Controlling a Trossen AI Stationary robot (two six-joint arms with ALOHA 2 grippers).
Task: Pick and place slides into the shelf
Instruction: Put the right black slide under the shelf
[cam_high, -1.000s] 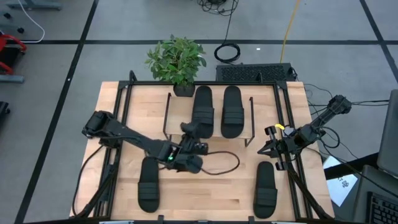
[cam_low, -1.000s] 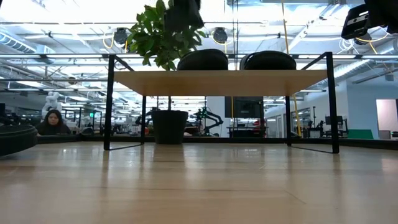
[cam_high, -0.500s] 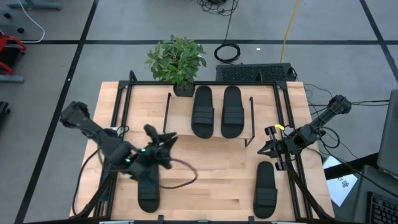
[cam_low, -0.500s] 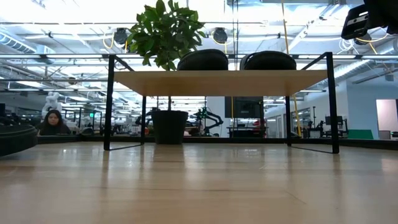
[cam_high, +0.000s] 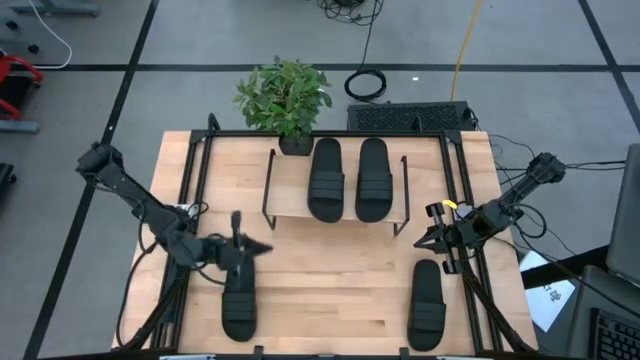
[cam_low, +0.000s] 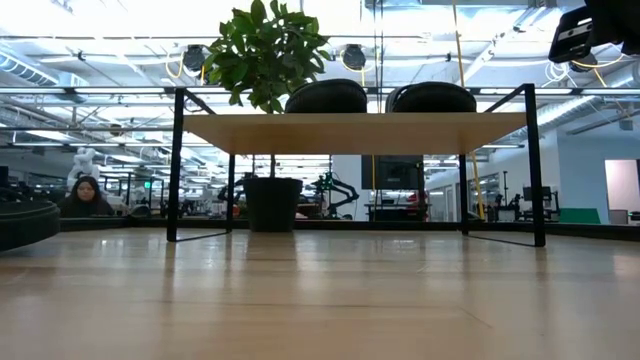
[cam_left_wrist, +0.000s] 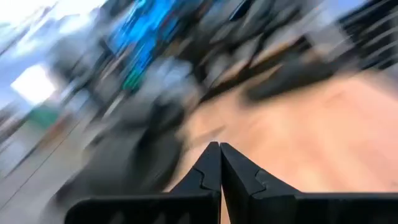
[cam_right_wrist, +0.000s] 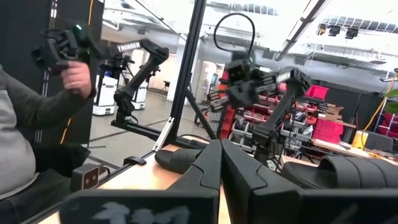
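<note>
Two black slides (cam_high: 326, 178) (cam_high: 372, 178) lie side by side, soles down, on the wood top of the shelf (cam_high: 290, 205) at the table's far middle; the low view shows them (cam_low: 326, 96) (cam_low: 432, 96) on its board (cam_low: 355, 132). A third slide (cam_high: 238, 300) lies flat on the table at the near left. A fourth (cam_high: 427, 305) lies at the near right. My left gripper (cam_high: 262, 247) is shut with nothing between its fingers, over the far end of the near-left slide. My right gripper (cam_high: 422, 242) stays shut and empty just far of the near-right slide.
A potted plant (cam_high: 284, 98) stands at the table's far edge, behind the shelf's left end. Black rails (cam_high: 195, 180) run along the table's sides. Bare wood (cam_high: 330, 290) lies between the two near slides. A person's sleeve and hand (cam_right_wrist: 43, 106) show beyond the table.
My left gripper has drawn back from the left slide on the shelf, toward the table's left and near edges, and now hangs over the near-left slide. Its fingers have shut along the way with nothing in them. No slide has moved.
</note>
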